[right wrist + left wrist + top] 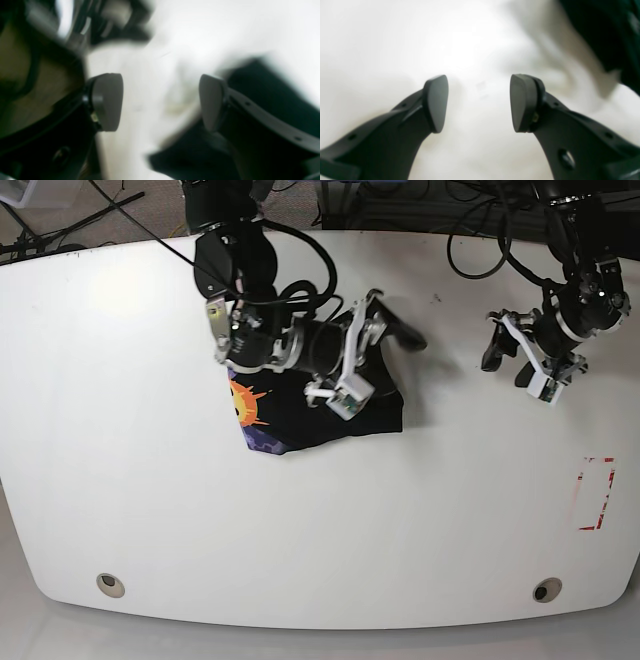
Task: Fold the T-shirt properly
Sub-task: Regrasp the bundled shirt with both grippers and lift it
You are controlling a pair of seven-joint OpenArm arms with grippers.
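- Left wrist: left gripper (479,103) part open, nothing between the pads, hovering over bare white table (395,37). Dark edge of T-shirt (607,32) at upper right, well apart from the jaws.
- Right wrist: blurred. Right gripper (161,102) spread, pads apart, nothing pinched. Black cloth just beside and below the right-hand finger.
- Base: T-shirt lying flat, partly folded, mid-table, sun print and purple patch showing at its left edge. Right gripper directly above it; left gripper well off to the side.
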